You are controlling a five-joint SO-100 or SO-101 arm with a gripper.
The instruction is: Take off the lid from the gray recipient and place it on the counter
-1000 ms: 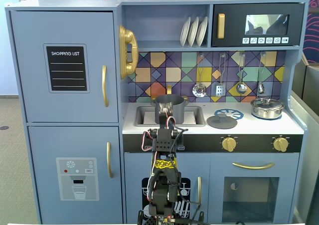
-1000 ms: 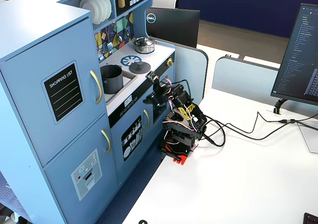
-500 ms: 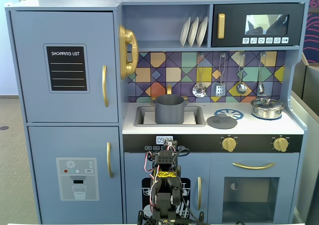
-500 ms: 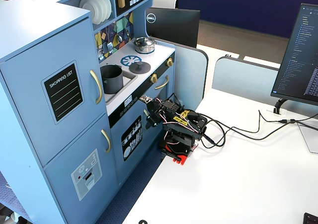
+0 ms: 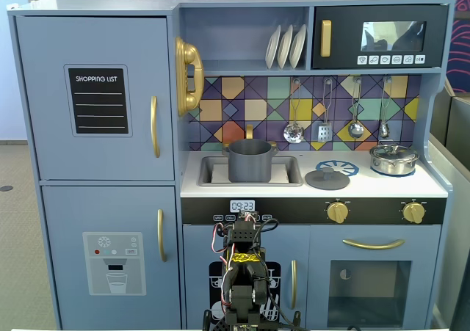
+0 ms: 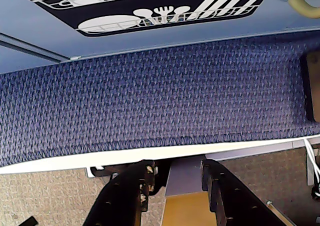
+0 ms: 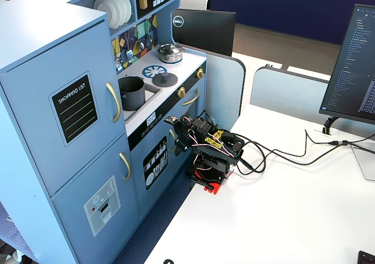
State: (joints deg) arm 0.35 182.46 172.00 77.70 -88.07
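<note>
Lid (image 5: pixel 327 178) lies flat on the counter (image 5: pixel 433 188), knob up, overlapping the near edge of the printed burner (image 5: pixel 339 166) and just right of the sink cutout (image 5: pixel 213 172); in the other fixed view it sits in the same place (image 7: pixel 166 79). Gray recipient (image 5: pixel 250 161) stands uncovered in the sink, interior visible, well apart from the lid. Judged from this, the placement looks done. Arm is folded low in front of the kitchen, just below the worktop; gripper (image 6: pixel 174 178) points down over carpet (image 6: pixel 160 95) and table edge, jaws parted a little with nothing between them. Risks from here, as judgement only: lid rests near the front of the counter, so any renewed reach over the worktop could nudge it off or slide it against the silver pot (image 5: pixel 393 159). Cables (image 7: pixel 281 154) trail loosely beside the base on the table and might snag a joint if the arm swings. Folded arm also sits close to the lower cabinet door (image 5: pixel 250 272); a careless unfold could strike it.
</note>
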